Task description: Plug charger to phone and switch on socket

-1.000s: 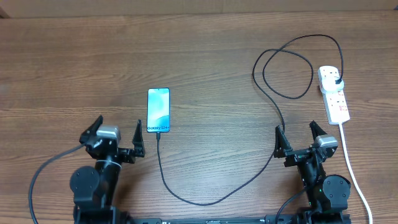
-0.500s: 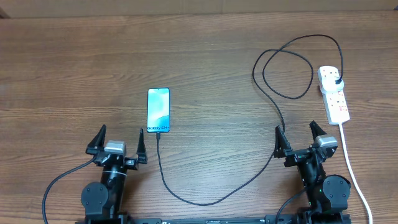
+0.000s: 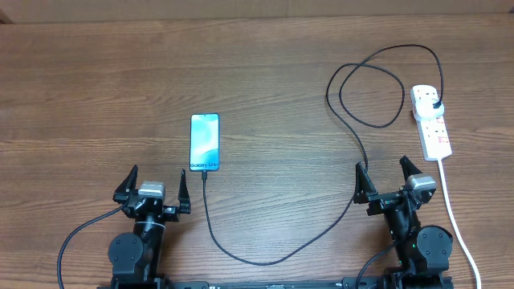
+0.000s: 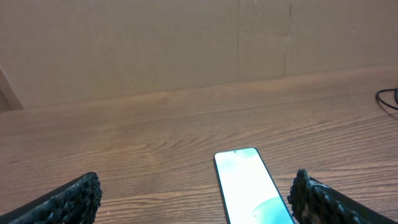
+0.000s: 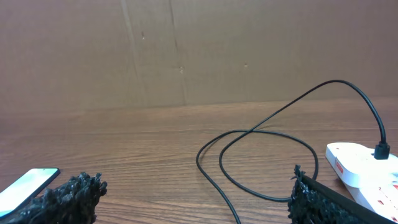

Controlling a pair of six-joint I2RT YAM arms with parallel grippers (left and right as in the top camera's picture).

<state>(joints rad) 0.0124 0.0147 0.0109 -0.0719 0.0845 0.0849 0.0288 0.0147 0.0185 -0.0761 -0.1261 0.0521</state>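
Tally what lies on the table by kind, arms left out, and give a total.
phone: 1
charger cable: 1
power strip: 1
Total: 3

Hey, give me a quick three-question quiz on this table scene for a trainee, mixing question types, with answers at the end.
1. True or false: the left gripper and the right gripper are both open and empty.
2. The long thin black charger cable has its plug in: A) the small white oblong power strip; B) a wall outlet; C) a laptop.
3. Fill in: the cable's small tip meets the slim blue-screened phone at its edge ____ the robot (nearest/farthest).
Key: 1 true; 2 A; 3 nearest.
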